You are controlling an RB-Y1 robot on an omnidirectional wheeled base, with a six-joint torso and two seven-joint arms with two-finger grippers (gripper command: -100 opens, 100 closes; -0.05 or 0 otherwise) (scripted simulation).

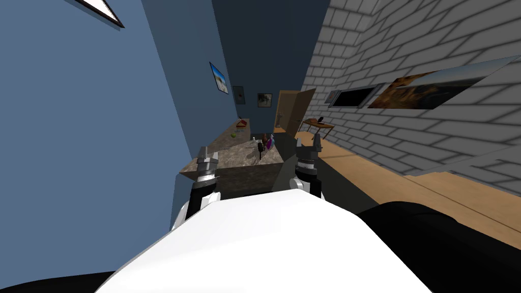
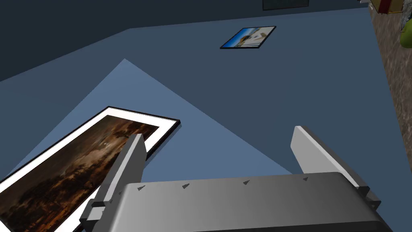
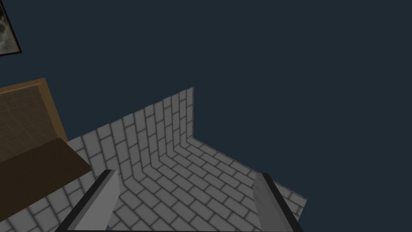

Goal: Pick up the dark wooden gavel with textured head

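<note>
Presently | left gripper (image 2: 217, 136) and right gripper (image 3: 185, 175) spread, empty | gavel (image 1: 260, 148) on counter (image 1: 227, 153), near-right corner, beside purple item (image 1: 271, 142) | risk: neighbour toppled if reach is misjudged.

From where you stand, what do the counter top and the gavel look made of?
Counter: mottled brown-grey speckled top, which suggests stone, maybe granite or a stone-print laminate. No clear gloss shows.
Gavel: very dark, nearly black, and it looks matte. It is too small to read grain or head texture, so wood is unconfirmed.

No text, label, number or sign can be read anywhere.
</note>
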